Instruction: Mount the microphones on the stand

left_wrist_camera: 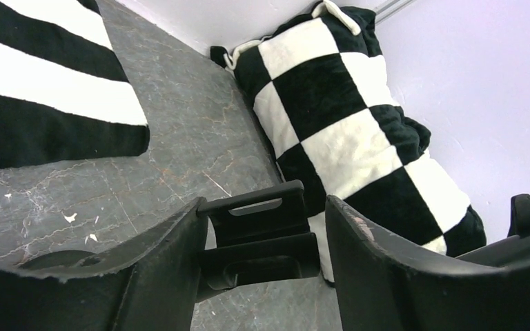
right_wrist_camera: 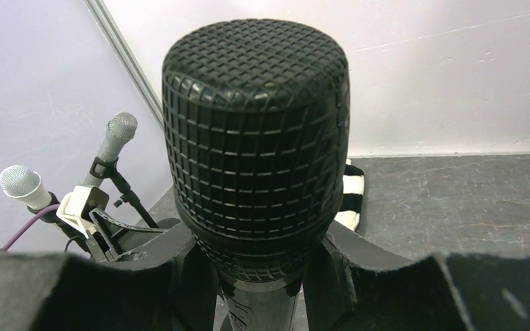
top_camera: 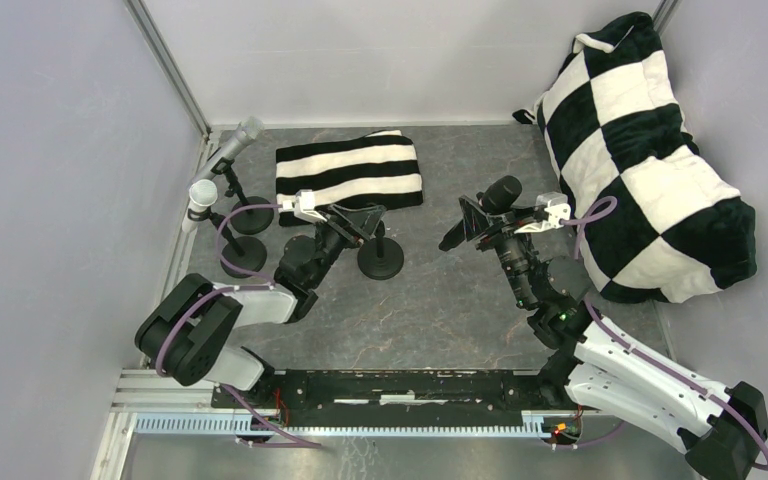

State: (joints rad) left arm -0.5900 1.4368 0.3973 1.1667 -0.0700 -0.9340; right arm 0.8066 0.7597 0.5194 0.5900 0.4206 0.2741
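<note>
Two microphones already sit clipped in small round-based stands (top_camera: 250, 215) at about ten o'clock on the table (top_camera: 440, 310). The silver-grey microphone (top_camera: 238, 140) is farther back and the white microphone (top_camera: 200, 197) just nearer, both tilted with their heads up. Just at nine o'clock of the table's middle is a third stand (top_camera: 380, 258), its clip (left_wrist_camera: 259, 231) holding nothing. The left gripper (top_camera: 365, 220) has its fingers (left_wrist_camera: 145, 269) on either side of that clip and close to it; they do not pinch it yet. At two o'clock of the middle, the right gripper (top_camera: 480, 222) is clenched on the black microphone (right_wrist_camera: 255, 138), just below its mesh head, holding it above the table. A striped cloth (top_camera: 350, 175) lies at eleven o'clock, and a chequered cushion (top_camera: 650, 150) at two o'clock by the right wall.
</note>
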